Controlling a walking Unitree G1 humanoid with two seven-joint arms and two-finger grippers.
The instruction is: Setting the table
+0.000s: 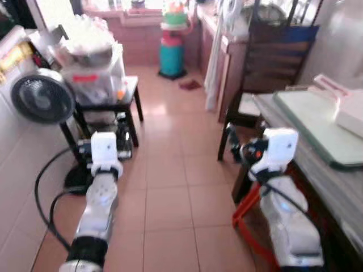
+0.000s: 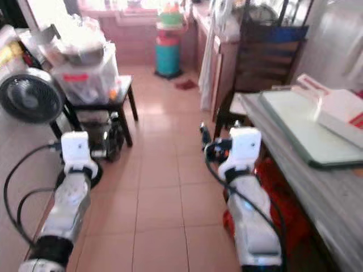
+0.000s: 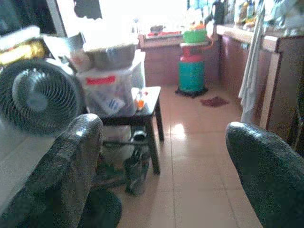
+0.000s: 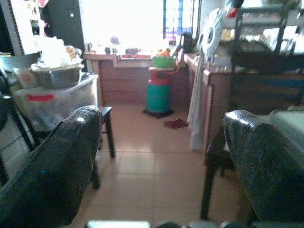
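Left gripper (image 3: pixel 161 180) fingers wide apart, empty, facing fan (image 3: pixel 38 102) and low black stand (image 3: pixel 142 102), right gripper (image 4: pixel 161 175) likewise spread, empty, beside table (image 1: pixel 317 170) bearing green board (image 1: pixel 317 127), right wrist view adds dark chair (image 4: pixel 266 90).

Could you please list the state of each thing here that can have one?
Left pincer: open, holding nothing, raised over the floor.
Right pincer: open, holding nothing, beside the table.
Fan: standing upright; cannot tell if it is running.
Plastic box: closed, a metal bowl on top.
Table: not yet set.
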